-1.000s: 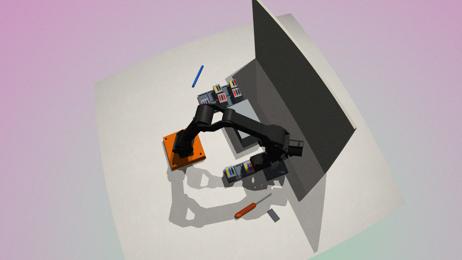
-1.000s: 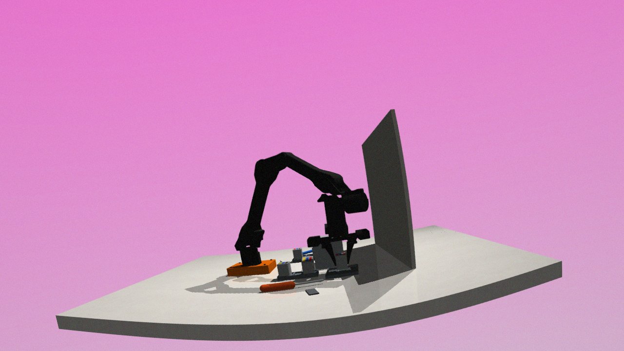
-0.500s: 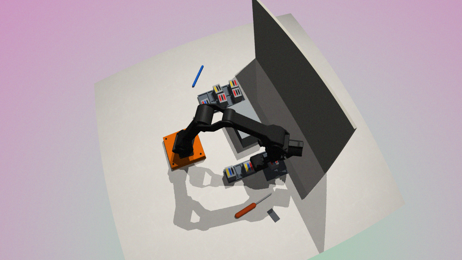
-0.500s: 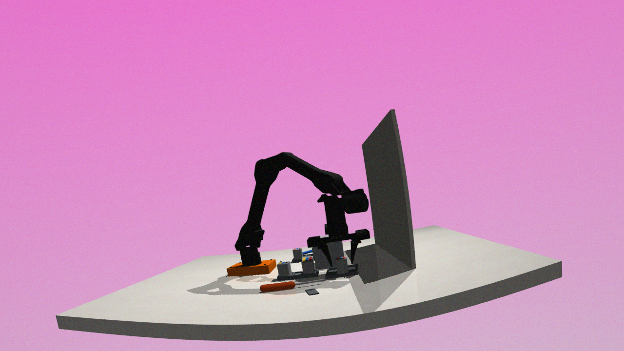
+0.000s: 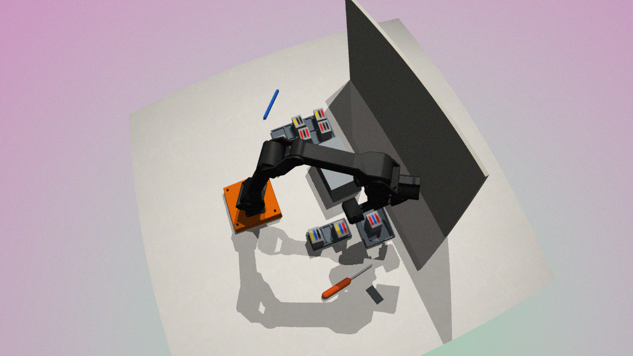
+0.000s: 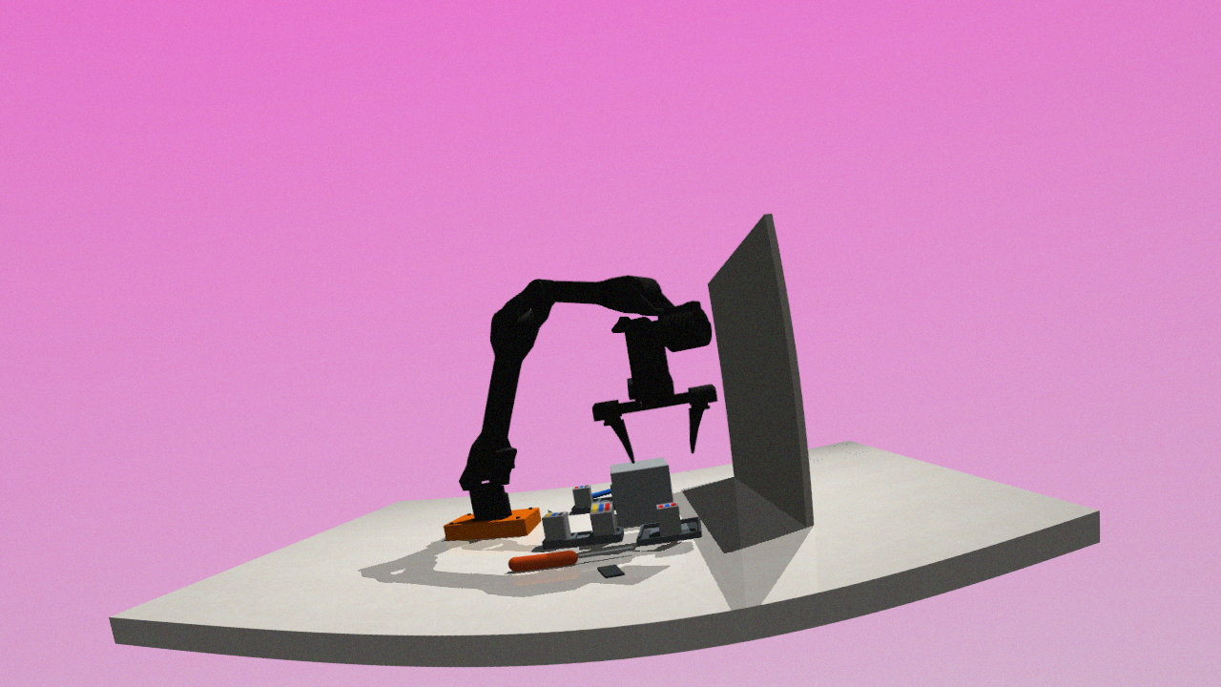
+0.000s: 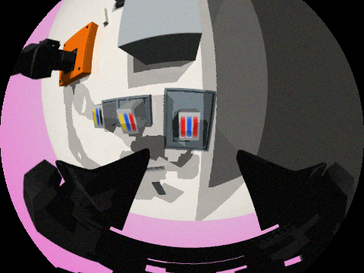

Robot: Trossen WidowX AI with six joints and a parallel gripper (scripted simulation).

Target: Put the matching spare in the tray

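Observation:
A grey block with red, blue and red bars stands upright inside the dark tray. My gripper is open and empty, well above that block, touching nothing. A two-slot rack beside the tray holds a yellow-blue-black block and a yellow-blue-red block. Several more coded blocks, such as a yellow-black one and a red-black one, stand in the far rack. I cannot make out the mounted unit's back code.
A large grey box stands between the tray and the far rack. A tall dark panel rises close beside the arm. An orange screwdriver, a small dark plate and a blue stick lie around.

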